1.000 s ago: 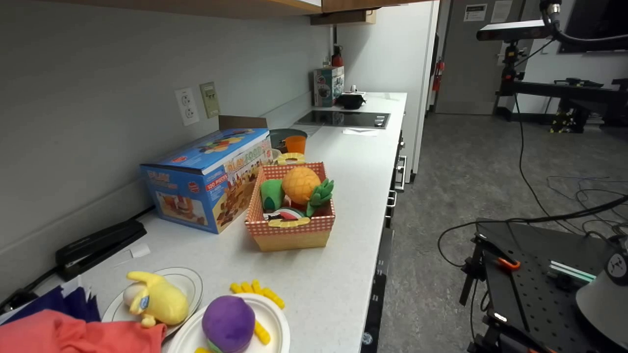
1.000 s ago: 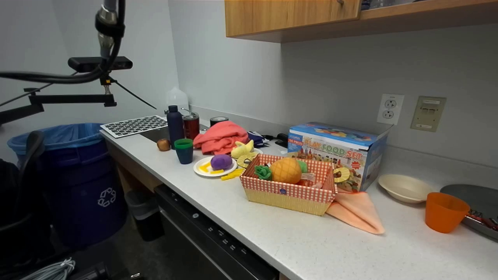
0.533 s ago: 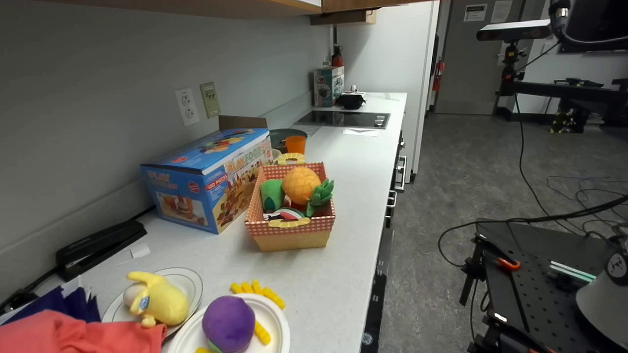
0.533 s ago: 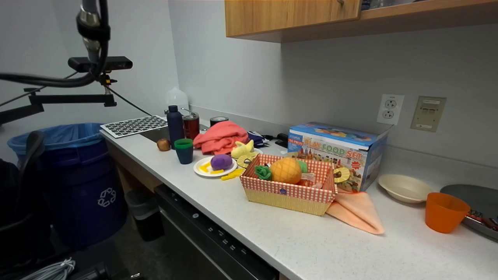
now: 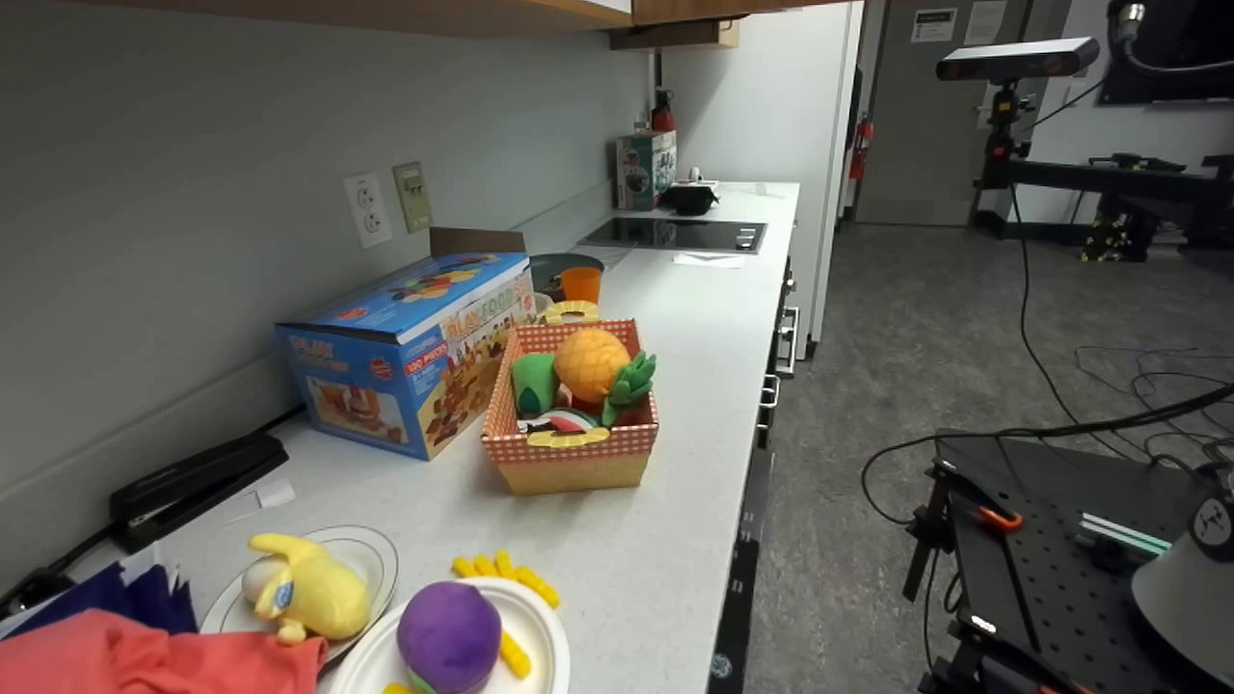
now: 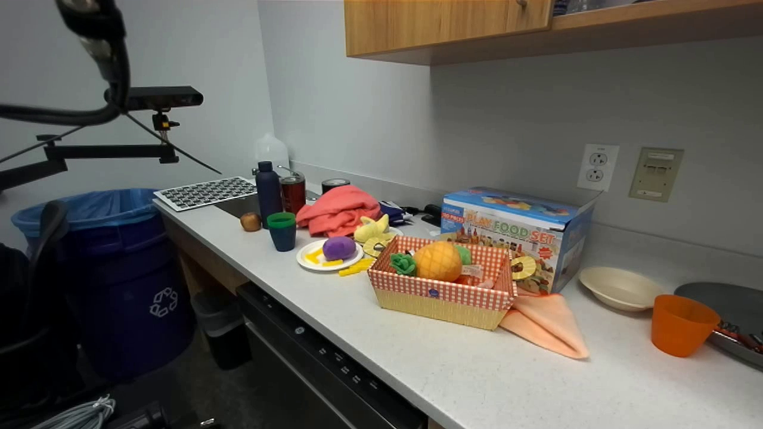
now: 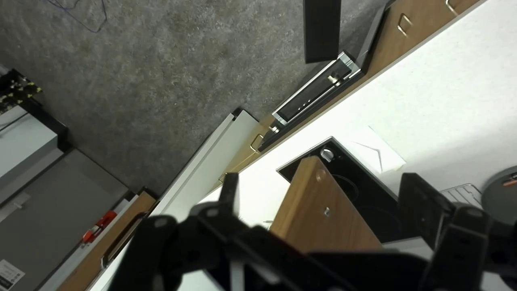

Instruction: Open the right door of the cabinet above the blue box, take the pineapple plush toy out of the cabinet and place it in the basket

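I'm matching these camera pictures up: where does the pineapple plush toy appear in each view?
In an exterior view: pineapple plush toy, almost at centre, in the basket, green crown to the right.
In an exterior view: pineapple plush toy, slightly right of and below centre, green crown to the left.
Wrist view: not in it.
Shared landmark: the white countertop, visible in all three views.

I see a purple plush (image 5: 449,636) and yellow sticks (image 5: 516,655) on the white plate (image 5: 547,638), more sticks at its edge. Just beside it, a yellow plush (image 5: 326,593) rests on a second plate (image 5: 376,552). Near the white plate stands a green-rimmed cup (image 6: 282,232), farther from it a navy bottle (image 6: 269,195) and, well apart, an orange cup (image 6: 682,328).
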`<action>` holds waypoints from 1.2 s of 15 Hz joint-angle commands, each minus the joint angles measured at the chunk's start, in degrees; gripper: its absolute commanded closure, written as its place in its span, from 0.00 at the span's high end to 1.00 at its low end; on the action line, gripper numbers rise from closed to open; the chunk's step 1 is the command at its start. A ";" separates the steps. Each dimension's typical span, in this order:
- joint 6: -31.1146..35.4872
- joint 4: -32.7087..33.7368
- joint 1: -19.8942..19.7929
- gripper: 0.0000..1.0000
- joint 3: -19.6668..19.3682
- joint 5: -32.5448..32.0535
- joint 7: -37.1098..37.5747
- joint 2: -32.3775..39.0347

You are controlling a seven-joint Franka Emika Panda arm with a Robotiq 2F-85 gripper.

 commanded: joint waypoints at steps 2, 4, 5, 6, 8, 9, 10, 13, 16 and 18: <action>-0.29 0.21 0.84 1.00 -0.54 -0.31 0.21 0.08; 1.19 1.72 0.77 1.00 -1.69 0.52 0.65 1.95; 1.55 2.36 0.71 1.00 -2.58 1.20 0.27 2.74; 1.92 2.69 0.71 1.00 -3.12 1.67 0.00 3.14; 3.27 3.31 0.78 1.00 -4.33 3.13 -0.54 3.89; 4.30 3.35 0.75 1.00 -4.79 3.76 -0.73 4.02; 5.33 3.47 0.73 1.00 -5.22 4.48 -1.03 4.22; 10.41 3.07 0.72 1.00 -6.46 7.47 -1.89 4.50; 15.60 2.33 0.34 1.00 -7.26 9.98 -1.67 4.73; 18.48 1.89 0.03 1.00 -7.59 11.03 -1.37 4.94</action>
